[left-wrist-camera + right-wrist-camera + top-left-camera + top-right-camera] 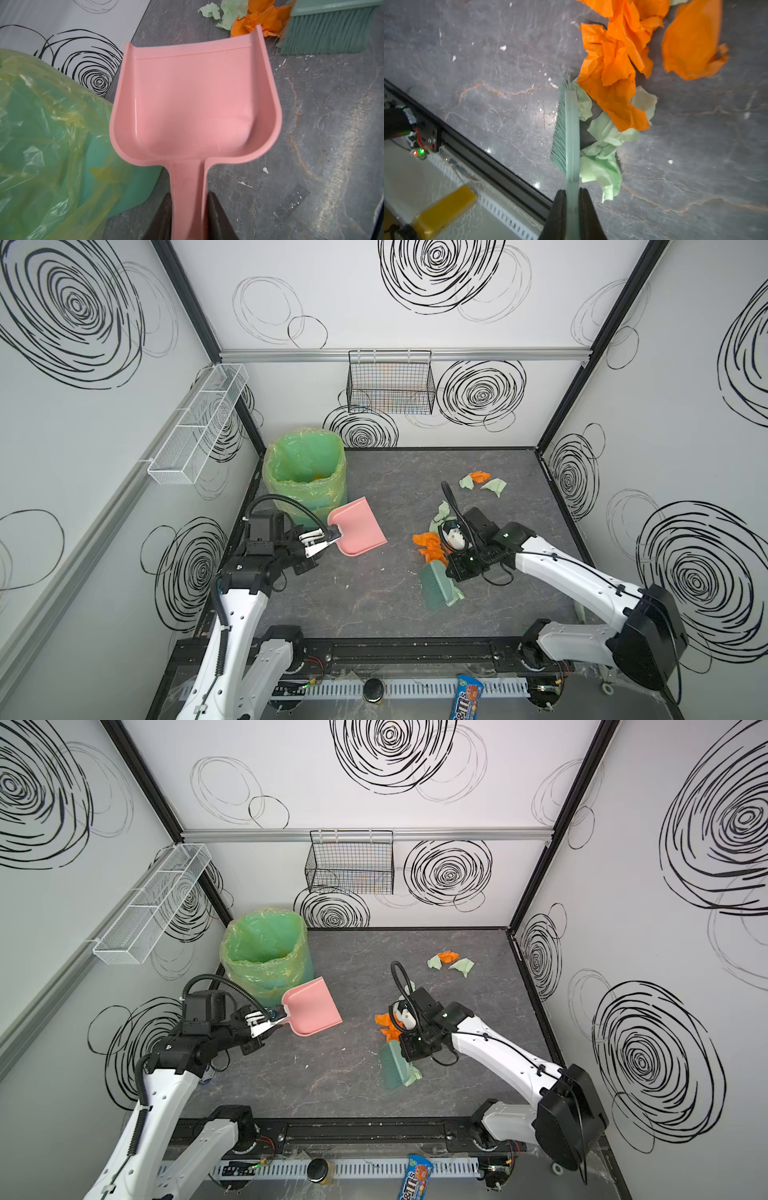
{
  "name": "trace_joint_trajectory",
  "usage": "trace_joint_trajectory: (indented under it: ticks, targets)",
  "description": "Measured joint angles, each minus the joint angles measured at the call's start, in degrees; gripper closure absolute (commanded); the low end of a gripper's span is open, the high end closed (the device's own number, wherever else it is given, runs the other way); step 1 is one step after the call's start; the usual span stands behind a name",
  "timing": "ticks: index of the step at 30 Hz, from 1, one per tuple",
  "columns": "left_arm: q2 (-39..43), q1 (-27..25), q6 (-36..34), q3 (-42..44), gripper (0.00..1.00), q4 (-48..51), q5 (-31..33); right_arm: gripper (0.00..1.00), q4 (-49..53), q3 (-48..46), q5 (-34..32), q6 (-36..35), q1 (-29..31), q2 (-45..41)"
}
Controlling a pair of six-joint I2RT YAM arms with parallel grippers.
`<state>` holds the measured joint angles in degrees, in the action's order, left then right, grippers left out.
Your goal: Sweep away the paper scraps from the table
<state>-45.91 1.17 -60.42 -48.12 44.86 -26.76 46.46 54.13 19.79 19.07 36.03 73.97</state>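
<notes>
Orange and pale green paper scraps (428, 545) lie in a heap on the dark grey table (374, 605), right of centre. A smaller group (482, 481) lies farther back. My right gripper (572, 192) is shut on the handle of a green brush (572, 128). The brush stands with its bristles on the table and scraps (600, 158) bunched against its back. My left gripper (189, 199) is shut on the handle of an empty pink dustpan (193, 99). In both top views the dustpan (357, 526) sits left of the heap, its mouth facing it.
A bin lined with a green bag (305, 472) stands at the back left, right behind the dustpan. A black wire basket (390, 385) and a white mesh shelf (199, 423) hang on the walls. A blue candy packet (467, 695) and a dark-capped jar (372, 691) lie on the front ledge.
</notes>
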Motion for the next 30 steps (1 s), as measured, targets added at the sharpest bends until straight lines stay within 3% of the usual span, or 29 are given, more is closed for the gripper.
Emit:
trace_joint_trajectory:
  ticks: [7,12,16,21,26,30]
  targets:
    - [1.1,0.0,0.0,0.9,1.00,0.0,0.4,1.00,-1.4,4.3,-2.1,-3.7,-7.4,3.7]
    - [1.1,0.0,0.0,1.2,1.00,0.0,1.0,1.00,-2.8,5.1,3.1,-6.2,-9.4,2.5]
    - [1.0,0.0,0.0,1.2,1.00,0.0,0.9,1.00,-2.8,5.1,8.3,-6.8,-9.4,-2.1]
    - [0.1,0.0,0.1,1.2,1.00,-0.1,0.7,1.00,-1.3,5.1,10.3,-7.0,-9.3,-11.5]
    - [-0.3,-0.2,0.4,1.2,1.00,-0.1,0.4,1.00,2.3,3.7,9.3,-4.5,-8.4,-18.5]
    - [-0.3,-0.6,0.7,1.2,1.00,-0.1,0.3,1.00,6.3,-0.8,5.2,0.8,-4.1,-23.1]
